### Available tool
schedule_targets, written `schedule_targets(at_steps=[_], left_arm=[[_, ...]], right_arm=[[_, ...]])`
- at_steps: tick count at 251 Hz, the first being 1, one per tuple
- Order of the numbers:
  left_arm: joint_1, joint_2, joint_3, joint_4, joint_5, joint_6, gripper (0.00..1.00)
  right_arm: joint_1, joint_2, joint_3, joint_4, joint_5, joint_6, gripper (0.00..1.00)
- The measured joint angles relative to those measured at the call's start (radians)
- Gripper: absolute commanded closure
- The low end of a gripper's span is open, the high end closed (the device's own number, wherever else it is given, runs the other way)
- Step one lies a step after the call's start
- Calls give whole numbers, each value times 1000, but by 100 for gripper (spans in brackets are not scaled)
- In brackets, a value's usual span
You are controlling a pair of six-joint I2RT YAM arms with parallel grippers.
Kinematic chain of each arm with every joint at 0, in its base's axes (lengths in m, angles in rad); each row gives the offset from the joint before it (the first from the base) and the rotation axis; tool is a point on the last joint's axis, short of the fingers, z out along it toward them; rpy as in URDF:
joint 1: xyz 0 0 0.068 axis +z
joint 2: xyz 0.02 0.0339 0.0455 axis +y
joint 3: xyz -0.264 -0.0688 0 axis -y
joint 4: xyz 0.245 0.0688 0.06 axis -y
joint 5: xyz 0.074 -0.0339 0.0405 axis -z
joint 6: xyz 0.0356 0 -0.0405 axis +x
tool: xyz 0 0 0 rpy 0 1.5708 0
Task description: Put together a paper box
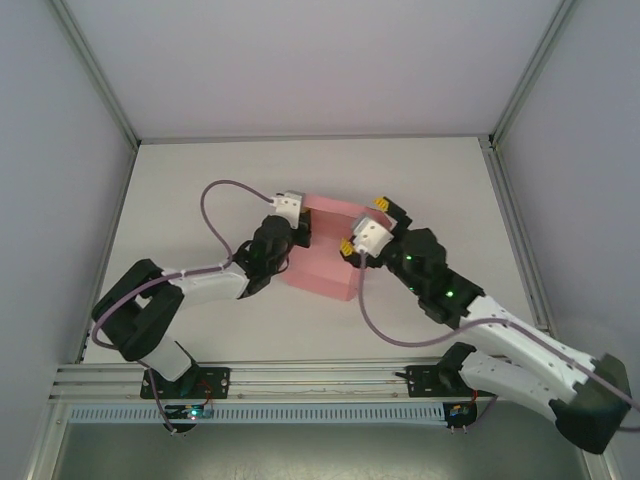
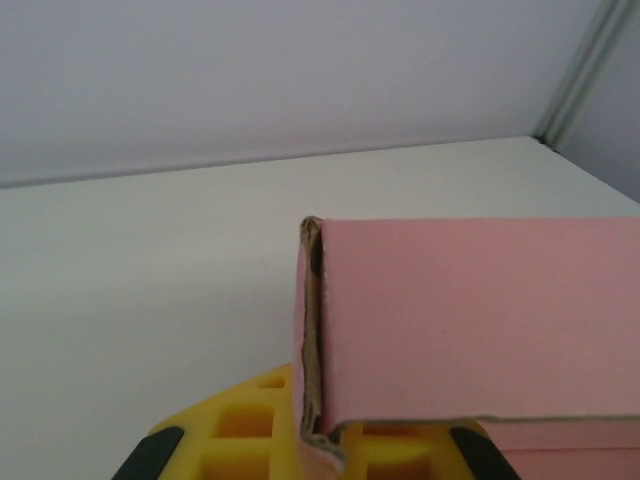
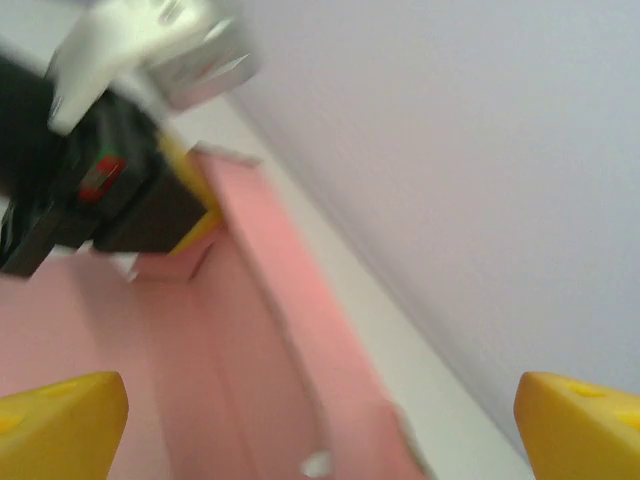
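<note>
Worktop (image 1: 200,190): white, matte, flat; extends all round left fingers (image 2: 235,435) and right fingers (image 3: 60,425).
Back wall (image 1: 320,60): plain pale grey panel, well beyond both fingers.
Left side wall (image 1: 50,160): same grey panel, outboard of left fingers.
Right side wall (image 1: 585,160): same, outboard of right fingers.
Corner posts (image 1: 95,70): bare aluminium, at both far corners.
Frame rail (image 1: 320,375): aluminium, along near edge, behind fingers.
Slotted strip (image 1: 320,412): white, just below rail.
Light: even, diffuse; shadows soft.
</note>
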Motion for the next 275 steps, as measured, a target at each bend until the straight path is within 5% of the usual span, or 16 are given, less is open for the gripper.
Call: schedule_targets(at_steps=[66,184,275], left_arm=[[37,-116,-79,-118,13,-50,100],[37,-163,-79,-149,19,-80,100],[37,-150,-79,-135,92,-144,100]], right_arm=[[-157,-23,92,-44,-26,282,2],[-199,263,232,-321,-162,328,2],[-198,324,180,-80,-236,471,2]])
